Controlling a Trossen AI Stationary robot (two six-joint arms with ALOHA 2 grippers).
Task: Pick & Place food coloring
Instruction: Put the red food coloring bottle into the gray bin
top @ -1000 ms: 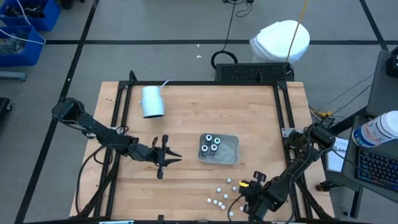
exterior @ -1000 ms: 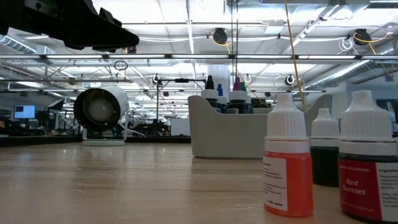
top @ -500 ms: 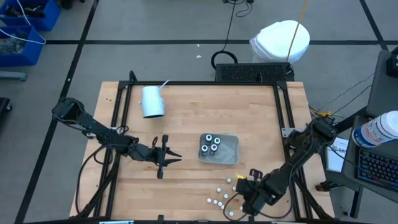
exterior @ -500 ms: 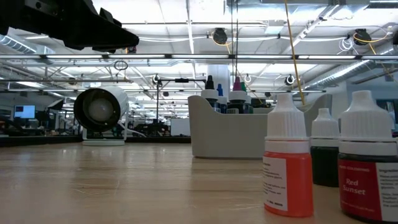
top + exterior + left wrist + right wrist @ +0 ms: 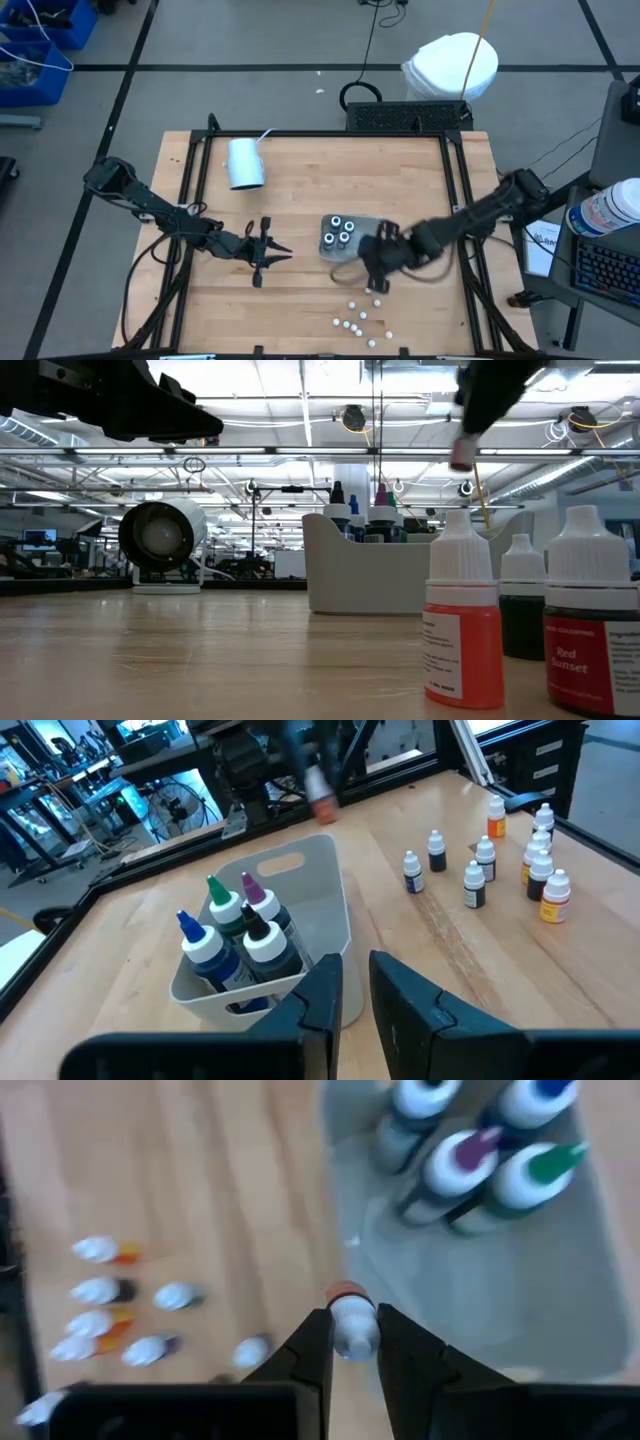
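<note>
Reaching over the tray's [image 5: 372, 230] edge, right gripper [image 5: 343, 1342] clamped on a small bottle [image 5: 349, 1316].

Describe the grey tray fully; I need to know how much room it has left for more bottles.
The tray is a pale grey, translucent-looking plastic bin with rounded corners, upright walls and a slot handle cut into one end. It sits flat on the wooden table, near the middle. Four dark bottles with white shoulders and blue, green, purple and black tips stand clustered at one end; the other half looks bare. The right hand, gripping a small white-capped bottle, hangs above its edge without touching it.
</note>
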